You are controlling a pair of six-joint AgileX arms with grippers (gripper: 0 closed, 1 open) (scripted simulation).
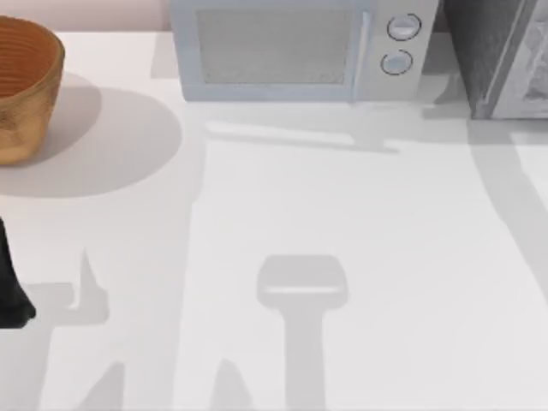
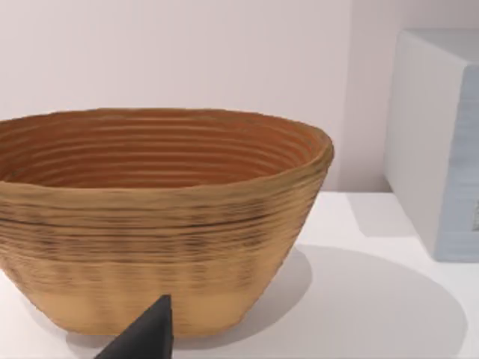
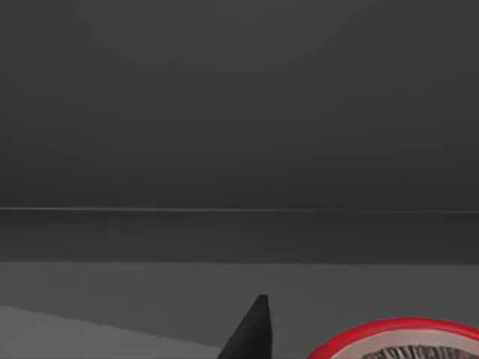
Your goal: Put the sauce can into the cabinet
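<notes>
Showing right end effector fingertip (image 3: 254, 329) beside sauce can (image 3: 404, 340), grip unclear.

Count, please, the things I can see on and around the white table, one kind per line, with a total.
Woven brown wicker basket: 1
Light grey microwave with two round dials: 1
Dark grey speckled cabinet: 1
Small red sauce can with a silver top: 1
Total: 4

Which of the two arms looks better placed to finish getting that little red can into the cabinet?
The right one. Its wrist view shows the can close beside a fingertip, facing a dark grey interior. The left arm sits at the table's left edge, facing the basket.
</notes>
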